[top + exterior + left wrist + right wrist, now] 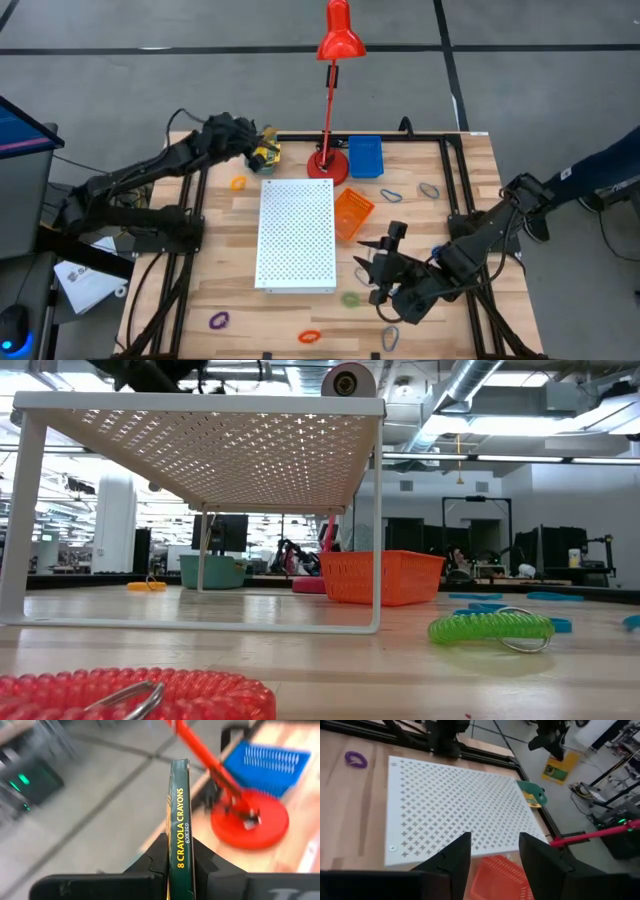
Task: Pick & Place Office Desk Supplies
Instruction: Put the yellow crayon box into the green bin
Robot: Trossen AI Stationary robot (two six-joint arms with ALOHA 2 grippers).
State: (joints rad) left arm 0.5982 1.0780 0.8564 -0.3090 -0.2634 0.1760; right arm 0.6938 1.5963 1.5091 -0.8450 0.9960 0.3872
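My left gripper (255,150) is over the table's far edge, left of the red lamp's base, shut on a flat yellow-and-green crayon box (180,820). The same box (561,767) also appears far off in the right wrist view. A green bin (532,794) lies beyond the white board. My right gripper (490,855) hovers open over the near right part of the table, by the orange bin (352,213). Small loops lie on the wood: orange (238,183), purple (218,320), green (350,298), blue (390,195), grey (430,190). My left gripper pinches the crayon box between its two fingers, one on each broad face, at the box's end nearest the wrist (180,865). The fingers lie along the box, whose narrow printed edge faces the camera. The box is lifted clear, pointing away from the fingers.
The white perforated board (297,233) is a raised shelf on legs in the table's middle. The red lamp's base (328,165) and a blue bin (365,156) stand at the far edge. A person's leg (610,170) shows beyond the right edge.
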